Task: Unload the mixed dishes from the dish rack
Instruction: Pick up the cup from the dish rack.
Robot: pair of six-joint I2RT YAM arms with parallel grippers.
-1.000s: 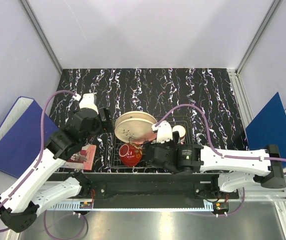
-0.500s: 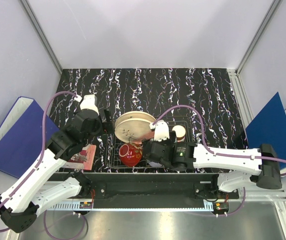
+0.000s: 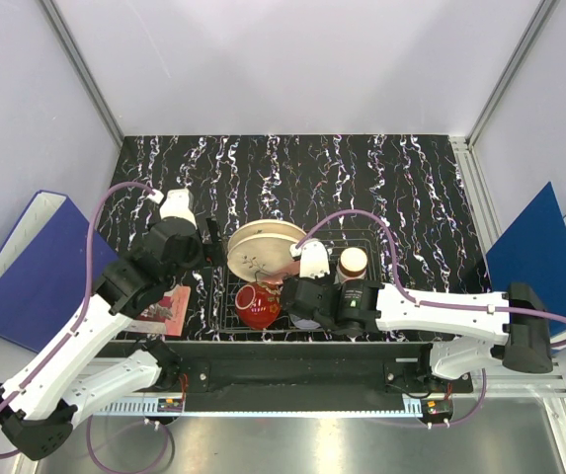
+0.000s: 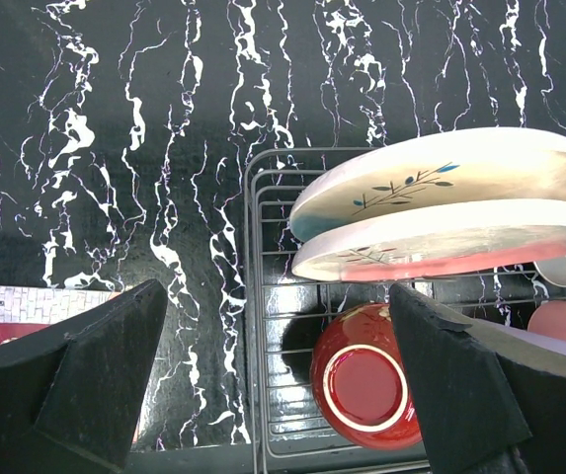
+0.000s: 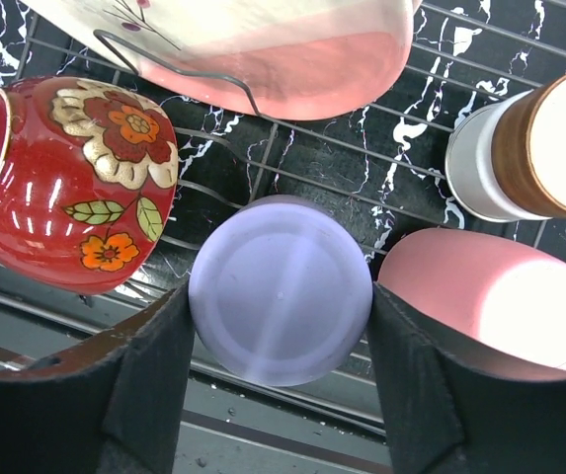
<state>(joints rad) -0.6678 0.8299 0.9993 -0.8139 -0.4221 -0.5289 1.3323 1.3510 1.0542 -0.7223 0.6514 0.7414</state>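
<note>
The wire dish rack (image 3: 365,237) holds two cream plates leaning together, one half blue (image 4: 441,173) and one half pink (image 4: 441,242). A glossy red bowl-cup (image 5: 65,178) lies on its side at the rack's front left. My right gripper (image 5: 281,294) is shut on the lilac tumbler (image 5: 281,267), one pad pressed on each side. The pink tumbler (image 5: 480,306) lies just right of it, and the brown-cream cup (image 5: 520,148) stands behind. My left gripper (image 4: 275,291) hangs open above the rack's left edge, holding nothing.
A red printed card (image 3: 169,308) lies on the black marbled table (image 3: 362,178) left of the rack. Blue binders lean at the far left (image 3: 26,262) and far right (image 3: 539,247). The table's front rail runs just below the rack.
My right gripper has slid left and down over the lilac tumbler, and its fingers have closed in against it. The left arm has hardly moved.
</note>
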